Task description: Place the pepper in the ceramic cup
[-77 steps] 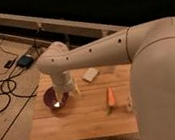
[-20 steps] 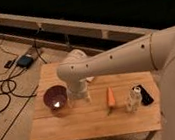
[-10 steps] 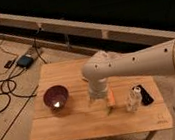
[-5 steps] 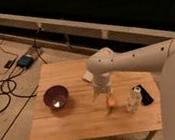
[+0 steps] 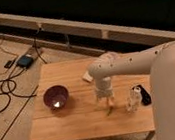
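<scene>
Nearest us on the wooden table (image 5: 66,129) the orange pepper (image 5: 110,110) lies flat, only its lower end showing. The gripper (image 5: 106,100) has swung across from the left and now hangs right over it, fingers spread wide and gripping nothing. We judge the grasp is next (a short drop and a squeeze). A clear bottle (image 5: 132,99) stands just to the right, the purple bowl (image 5: 55,97) well to the left. Farther back, a pale, flat block sits half-hidden behind the arm.
</scene>
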`<state>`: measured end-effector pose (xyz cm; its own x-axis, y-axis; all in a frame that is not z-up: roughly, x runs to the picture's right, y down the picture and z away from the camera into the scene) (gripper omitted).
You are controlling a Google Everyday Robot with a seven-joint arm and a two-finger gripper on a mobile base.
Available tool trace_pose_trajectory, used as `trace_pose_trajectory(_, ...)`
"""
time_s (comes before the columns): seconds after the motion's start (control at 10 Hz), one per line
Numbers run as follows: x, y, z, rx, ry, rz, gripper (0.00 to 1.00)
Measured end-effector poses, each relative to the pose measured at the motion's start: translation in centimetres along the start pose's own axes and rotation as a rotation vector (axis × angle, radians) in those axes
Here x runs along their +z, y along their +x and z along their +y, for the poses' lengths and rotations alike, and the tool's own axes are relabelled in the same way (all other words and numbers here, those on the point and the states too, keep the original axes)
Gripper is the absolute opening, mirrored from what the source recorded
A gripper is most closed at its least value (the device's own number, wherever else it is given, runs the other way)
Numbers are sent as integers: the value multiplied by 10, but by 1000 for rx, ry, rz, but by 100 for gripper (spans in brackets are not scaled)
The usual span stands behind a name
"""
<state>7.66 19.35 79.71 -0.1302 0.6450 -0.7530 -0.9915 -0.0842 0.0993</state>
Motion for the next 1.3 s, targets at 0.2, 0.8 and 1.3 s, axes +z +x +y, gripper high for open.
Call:
trace_pose_trajectory(0.2, 10, 3, -12, 30, 10, 10, 65)
trace_pose_trajectory(0.8, 19, 6, -41, 107, 22, 0, 65)
trace_pose_trajectory(1.3, 9, -18, -43, 89, 50, -49, 65)
